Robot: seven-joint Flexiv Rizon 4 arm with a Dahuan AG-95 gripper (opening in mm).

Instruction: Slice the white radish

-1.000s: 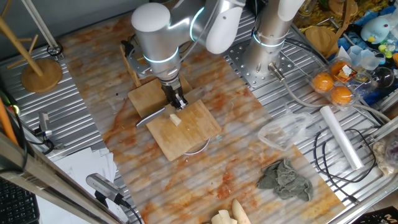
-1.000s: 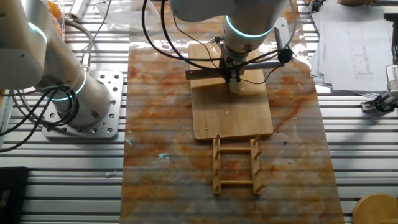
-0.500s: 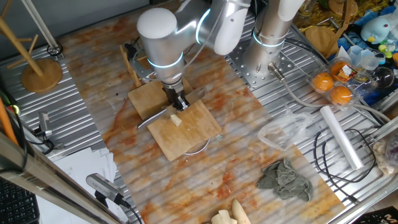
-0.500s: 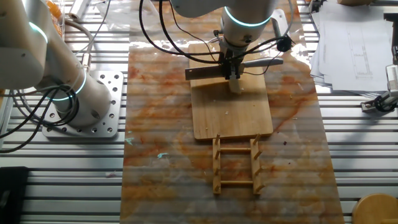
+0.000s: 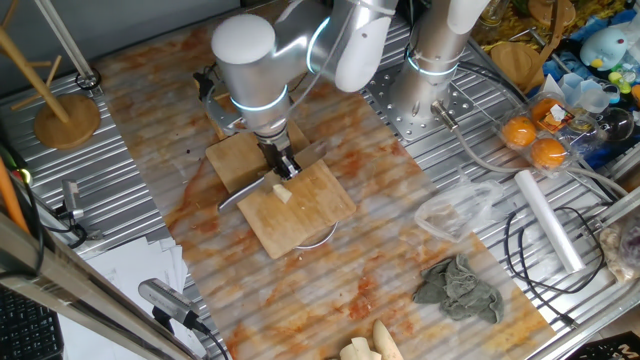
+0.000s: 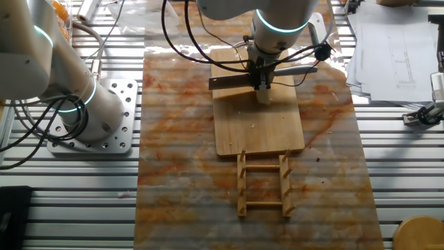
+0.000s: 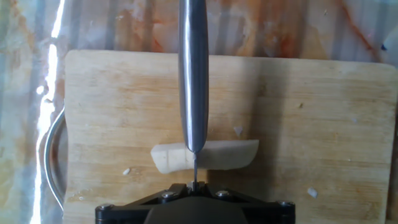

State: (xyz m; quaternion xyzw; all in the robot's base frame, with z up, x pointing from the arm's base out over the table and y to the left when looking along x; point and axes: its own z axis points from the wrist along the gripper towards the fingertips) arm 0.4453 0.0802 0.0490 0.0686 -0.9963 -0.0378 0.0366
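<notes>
Ribbed metal tabletop runs under everything, with a clear plastic sheet stained orange laid across its middle. On that sheet sits a wooden board. In the other fixed view a small wooden rack lies on the sheet at the near edge of the board.

Clutter rings the sheet: a wooden stand with a round base at far left, papers at near left, a grey rag near right, a white roll and black cables at right, oranges in a clear box and a blue plush toy at far right. Cream-yellow lumps lie at the near edge.

The radish, a pale stick, lies crosswise on the board. The gripper is clamped on a knife, whose blade stands edge-down over the radish's middle; whether the edge touches it cannot be told. A few pale crumbs dot the wood.
</notes>
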